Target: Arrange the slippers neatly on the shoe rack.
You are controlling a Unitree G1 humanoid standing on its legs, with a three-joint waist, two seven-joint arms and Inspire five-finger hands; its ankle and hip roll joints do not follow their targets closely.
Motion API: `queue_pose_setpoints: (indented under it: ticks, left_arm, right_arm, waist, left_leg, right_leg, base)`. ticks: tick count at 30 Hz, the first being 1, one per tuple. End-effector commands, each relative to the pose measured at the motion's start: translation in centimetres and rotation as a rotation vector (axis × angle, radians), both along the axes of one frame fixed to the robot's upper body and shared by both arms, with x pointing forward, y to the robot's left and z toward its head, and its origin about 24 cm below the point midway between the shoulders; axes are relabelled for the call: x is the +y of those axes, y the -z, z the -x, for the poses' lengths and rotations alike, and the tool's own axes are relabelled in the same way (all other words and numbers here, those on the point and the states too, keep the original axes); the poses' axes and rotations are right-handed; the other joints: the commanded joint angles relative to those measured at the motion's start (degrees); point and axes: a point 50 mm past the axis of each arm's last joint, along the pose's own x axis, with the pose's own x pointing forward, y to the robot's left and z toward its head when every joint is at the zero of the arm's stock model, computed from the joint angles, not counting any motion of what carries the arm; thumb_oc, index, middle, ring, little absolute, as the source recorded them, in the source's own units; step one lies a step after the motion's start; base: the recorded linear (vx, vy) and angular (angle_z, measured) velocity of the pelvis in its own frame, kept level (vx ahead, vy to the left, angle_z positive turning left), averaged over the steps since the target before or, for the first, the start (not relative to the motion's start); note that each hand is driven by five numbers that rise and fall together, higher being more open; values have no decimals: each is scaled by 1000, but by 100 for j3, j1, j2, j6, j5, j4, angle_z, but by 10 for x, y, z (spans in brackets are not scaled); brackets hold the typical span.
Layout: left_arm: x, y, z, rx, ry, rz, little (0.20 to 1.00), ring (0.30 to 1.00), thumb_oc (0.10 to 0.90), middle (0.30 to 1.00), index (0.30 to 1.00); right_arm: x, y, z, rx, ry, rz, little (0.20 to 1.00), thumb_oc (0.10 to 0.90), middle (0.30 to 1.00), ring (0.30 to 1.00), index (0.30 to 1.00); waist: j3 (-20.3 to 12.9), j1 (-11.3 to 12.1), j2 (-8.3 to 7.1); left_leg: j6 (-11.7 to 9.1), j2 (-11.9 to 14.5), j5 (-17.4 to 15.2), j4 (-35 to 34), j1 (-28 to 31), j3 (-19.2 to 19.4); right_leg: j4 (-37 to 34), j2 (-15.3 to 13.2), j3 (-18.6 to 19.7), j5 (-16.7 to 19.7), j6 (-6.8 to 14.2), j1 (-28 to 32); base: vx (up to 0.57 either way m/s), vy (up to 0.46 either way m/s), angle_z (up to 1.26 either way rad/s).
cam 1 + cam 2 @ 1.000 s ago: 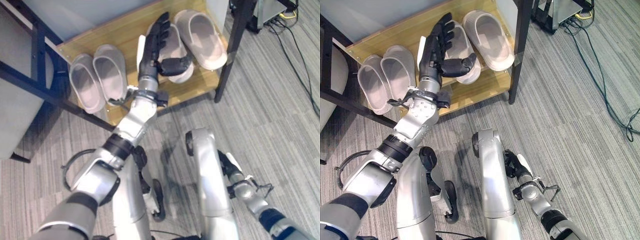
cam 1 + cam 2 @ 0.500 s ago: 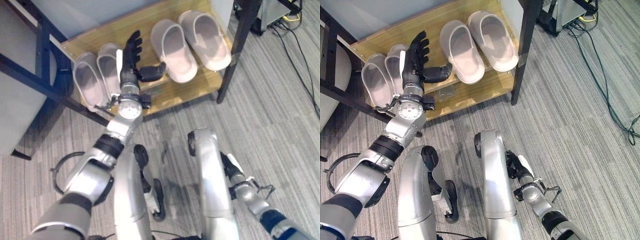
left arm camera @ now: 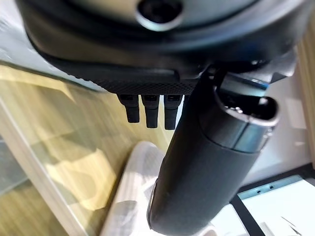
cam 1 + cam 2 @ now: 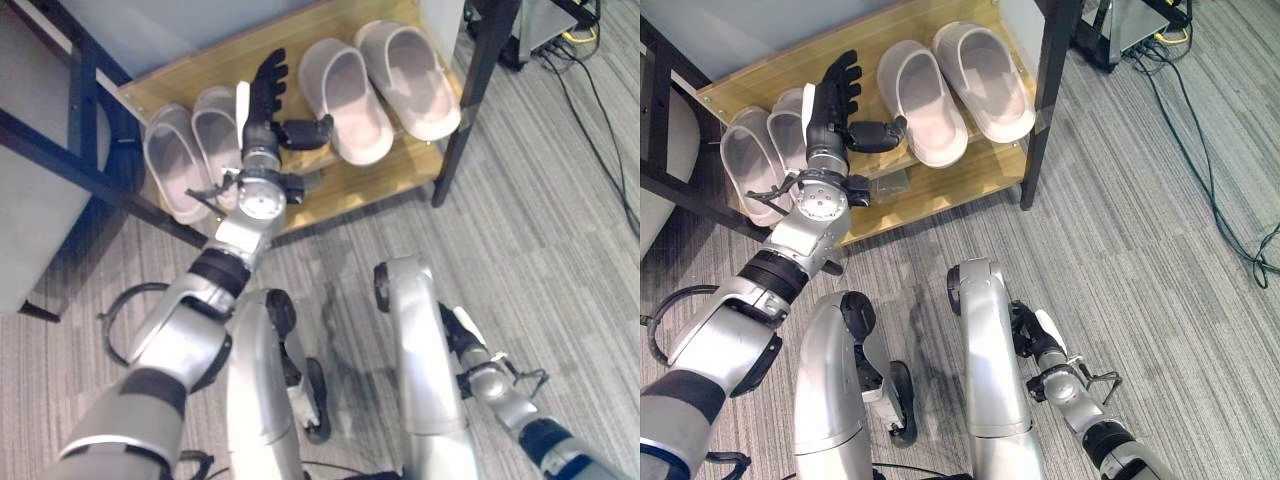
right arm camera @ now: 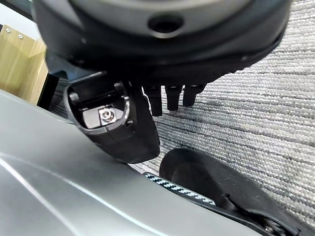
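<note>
Four pale slippers sit on the wooden shoe rack [image 4: 340,190] in the upper part of the frame, in two pairs: one pair [image 4: 185,150] at the upper left, the other pair [image 4: 375,80] at the upper middle. My left hand [image 4: 268,105] hangs over the shelf between the two pairs, fingers straight and spread, thumb out toward the middle pair, holding nothing. My right hand [image 4: 478,370] is low at the lower right above the grey carpet [image 4: 560,250], fingers relaxed and empty.
</note>
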Motion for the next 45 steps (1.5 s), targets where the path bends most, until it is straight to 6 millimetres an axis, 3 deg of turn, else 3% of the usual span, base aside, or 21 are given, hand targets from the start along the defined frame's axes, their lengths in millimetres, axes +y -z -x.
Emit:
queue_pose_setpoints:
  ticks: [1, 6, 17, 24, 36, 45]
  left_arm:
    - [-29, -93, 18, -307, 102, 26, 900, 900, 800, 900, 900]
    - [-45, -94, 21, -316, 152, 2, 900, 900, 800, 900, 900]
    - [-84, -76, 25, -274, 266, 11, 900, 900, 800, 900, 900]
    - [-93, -88, 29, -298, 290, 9, 900, 900, 800, 900, 900]
    - [-80, -95, 25, -315, 246, -26, 900, 900, 800, 900, 900]
    - [-53, -102, 22, -331, 165, -38, 900, 900, 800, 900, 900]
  right_arm:
    - [69, -5, -2, -34, -234, -135, 900, 800, 900, 900, 900]
    - [68, -4, -3, -30, -228, -130, 900, 800, 900, 900, 900]
    - [66, -7, -7, -41, -217, -137, 900, 800, 900, 900, 900]
    - [66, -9, -9, -47, -216, -143, 900, 800, 900, 900, 900]
    - [67, -8, -8, -41, -223, -144, 900, 800, 900, 900, 900]
    - [68, -9, -9, -46, -218, -146, 900, 800, 900, 900, 900]
  waist:
    - [-190, 213, 148]
    - [-190, 202, 142]
    - [-190, 175, 88]
    - [-190, 151, 64]
    - [-190, 177, 70]
    - [-190, 224, 106]
  left_leg:
    - [-84, -128, 362, -325, -576, -506]
    - [-106, -147, 375, -322, -576, -493]
    - [-162, -182, 401, -325, -576, -473]
    - [-190, -170, 430, -348, -576, -484]
    - [-207, -190, 457, -370, -576, -552]
    - [-220, -192, 449, -366, -576, -579]
  right_leg:
    - [-11, -311, 631, 146, -109, 327]
    - [21, -304, 651, 166, -115, 327]
    - [63, -317, 634, 154, -152, 327]
    - [56, -317, 626, 165, -166, 327]
    - [21, -312, 586, 190, -164, 327]
    - [24, -318, 557, 188, -160, 327]
  base:
    - [0, 0, 0]
    - [0, 0, 0]
    - [0, 0, 0]
    - [0, 0, 0]
    - [0, 0, 0]
    - [0, 0, 0]
